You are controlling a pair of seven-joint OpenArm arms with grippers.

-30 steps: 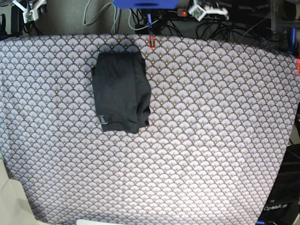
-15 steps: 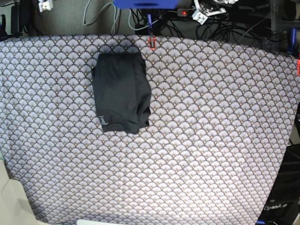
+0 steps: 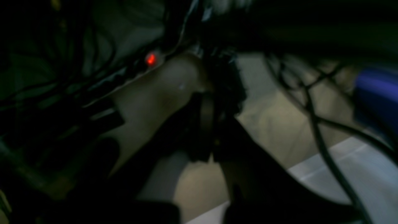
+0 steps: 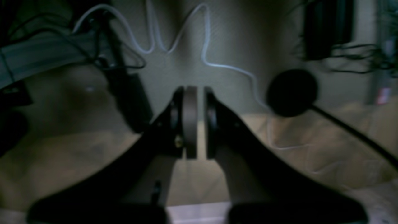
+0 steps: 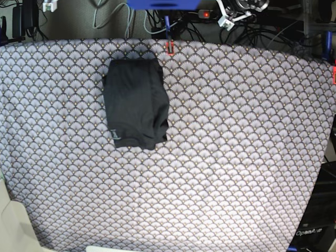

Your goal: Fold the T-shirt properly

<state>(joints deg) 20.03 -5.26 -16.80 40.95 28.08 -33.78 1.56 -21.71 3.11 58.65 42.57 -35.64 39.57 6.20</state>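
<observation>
The T-shirt (image 5: 136, 103) lies folded into a compact dark rectangle on the worktop (image 5: 220, 157), in the far left part of its surface, close to the far edge and well in from the left edge. It rests flat on the grey fan-patterned tablecloth (image 5: 79, 173) that covers the whole worktop; its long sides run from the far edge toward the near one, and the near right corner looks slightly ragged, with a layer peeking out. No container stands on the worktop. An orange clip (image 5: 169, 48) sits at the far edge, just beside the shirt's far right corner.

Both arms are off the cloth, beyond the far edge. In its wrist view the right tool (image 4: 196, 123) is nearly closed, only a thin gap between the pads, holding nothing, above bare floor and a pale cable (image 4: 202, 59). The left tool (image 3: 211, 130) shows dark and blurred, its jaws pressed together and empty, among black cables (image 3: 314, 124).
</observation>
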